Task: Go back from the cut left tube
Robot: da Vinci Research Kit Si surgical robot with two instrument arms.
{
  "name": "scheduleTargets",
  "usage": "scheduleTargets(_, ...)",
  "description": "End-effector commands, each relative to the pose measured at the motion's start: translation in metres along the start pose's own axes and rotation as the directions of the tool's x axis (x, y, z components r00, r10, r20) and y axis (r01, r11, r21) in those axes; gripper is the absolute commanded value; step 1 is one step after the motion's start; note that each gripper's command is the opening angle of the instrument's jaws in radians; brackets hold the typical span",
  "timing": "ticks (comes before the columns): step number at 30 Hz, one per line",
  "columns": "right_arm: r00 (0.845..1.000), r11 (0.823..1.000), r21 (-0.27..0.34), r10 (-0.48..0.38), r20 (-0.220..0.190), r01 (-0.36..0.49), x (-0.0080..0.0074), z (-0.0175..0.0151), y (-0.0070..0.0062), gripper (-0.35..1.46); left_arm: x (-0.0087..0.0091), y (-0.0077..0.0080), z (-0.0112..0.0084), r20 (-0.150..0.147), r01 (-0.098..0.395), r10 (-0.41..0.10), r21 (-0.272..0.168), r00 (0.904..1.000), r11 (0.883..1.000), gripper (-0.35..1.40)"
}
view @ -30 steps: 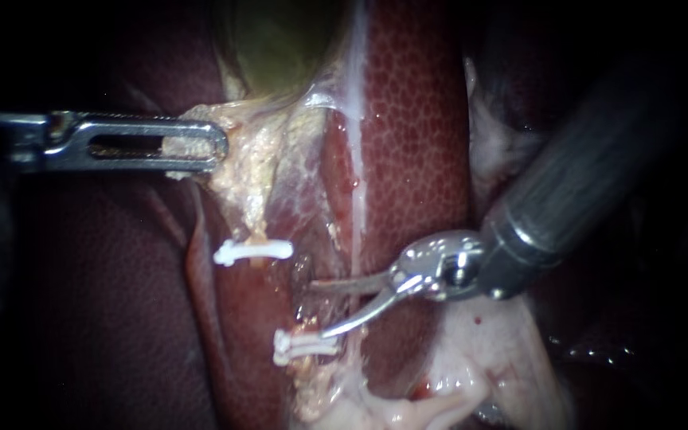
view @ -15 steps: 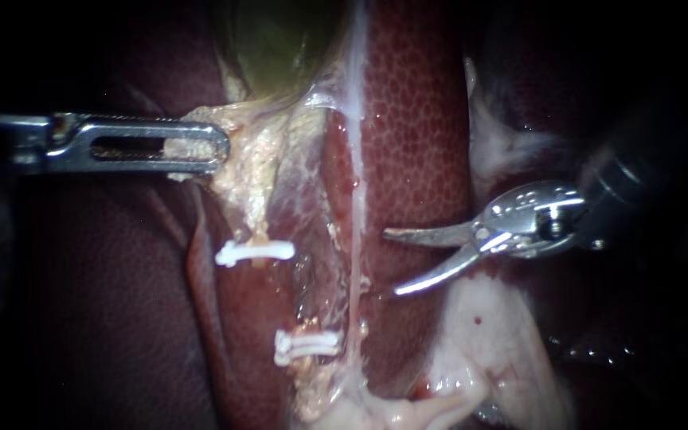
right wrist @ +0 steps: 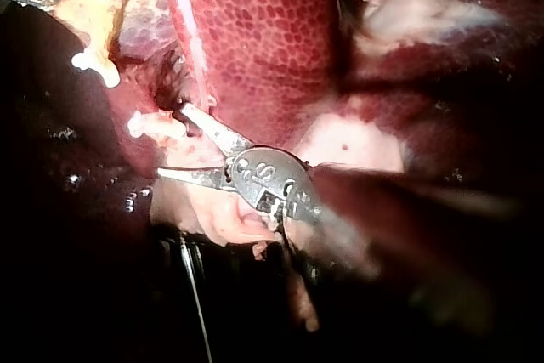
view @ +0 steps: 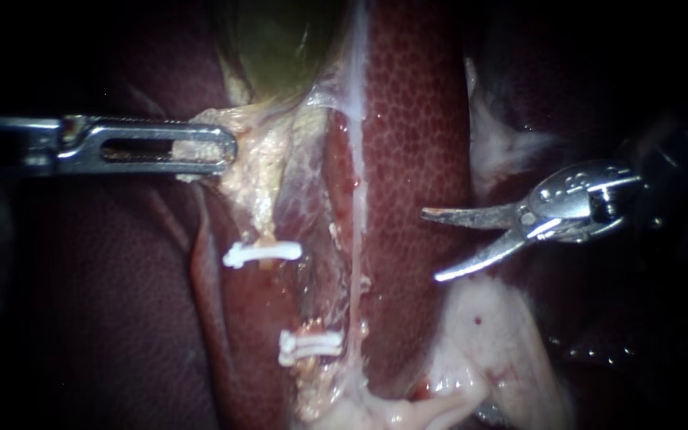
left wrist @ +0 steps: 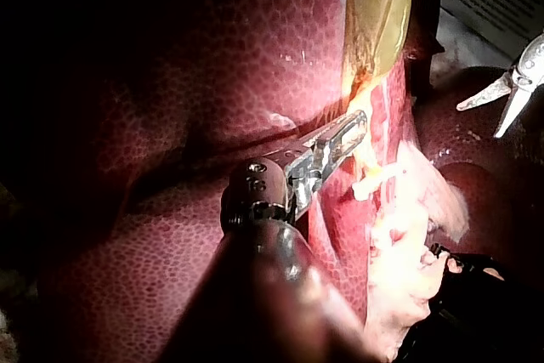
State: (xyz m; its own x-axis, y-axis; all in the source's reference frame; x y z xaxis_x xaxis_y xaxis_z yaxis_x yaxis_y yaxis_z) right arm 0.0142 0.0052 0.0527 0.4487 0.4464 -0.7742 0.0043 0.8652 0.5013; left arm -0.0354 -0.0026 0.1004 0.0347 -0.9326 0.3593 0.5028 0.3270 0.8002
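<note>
The cut left tube (view: 306,295) runs down the middle of the endoscope view, with one white clip (view: 262,253) on its upper stump and a doubled white clip (view: 310,346) on its lower stump. A dark gap lies between them. My right instrument (view: 431,245) hangs well to the right of that gap over the liver (view: 416,119); its two curved blades stand open and hold nothing. My left instrument (view: 201,147) is shut on pale tissue at the foot of the greenish gallbladder (view: 280,40). The right wrist view shows the open blades (right wrist: 174,140) apart from the clips (right wrist: 140,123).
Pale fatty tissue (view: 487,342) lies below and behind my right instrument. A thin whitish strand (view: 356,159) runs down the liver beside the tube. In the left wrist view my right instrument (left wrist: 501,108) shows far beyond my left jaws (left wrist: 344,138).
My right instrument has drawn back to the right and upward, away from the gap between the clips, with its blades still open. My left instrument keeps its hold and has nudged slightly right.
</note>
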Motion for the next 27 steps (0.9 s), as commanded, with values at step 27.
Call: scheduleTargets(27,1.000,1.000,-0.002,0.002,-0.006,-0.002,0.0001,0.0002,-0.0001,1.43,0.0024,0.0014,0.0066,-0.043,-0.018,0.018,-0.010,0.9989,1.000,-0.35)
